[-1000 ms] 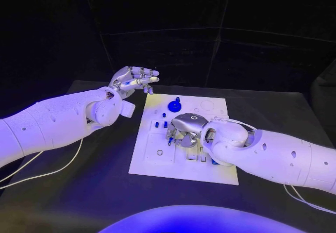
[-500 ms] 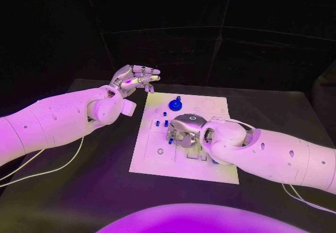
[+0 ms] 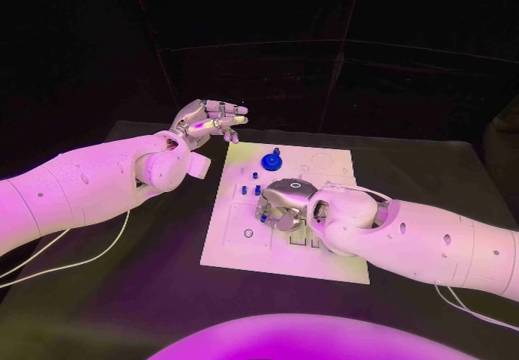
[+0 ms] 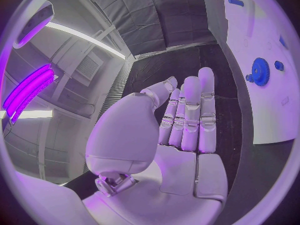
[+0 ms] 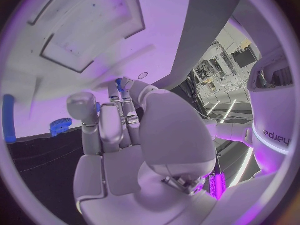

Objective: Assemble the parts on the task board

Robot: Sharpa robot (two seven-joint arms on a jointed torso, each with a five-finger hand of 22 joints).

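A black table [image 3: 130, 300] with a matte top spreads to the near, left and right sides of the scene. Two thin white cables [image 3: 65, 259] hang from the left arm over the table toward its left side, running close together in a shallow curve from its left edge inward. Another pair of thin white cables [image 3: 465, 307] hangs from the right arm over the table near its right edge. Behind the table's far edge hangs a dark backdrop [image 3: 325, 67] of black panels, crossed by thin pale seams.
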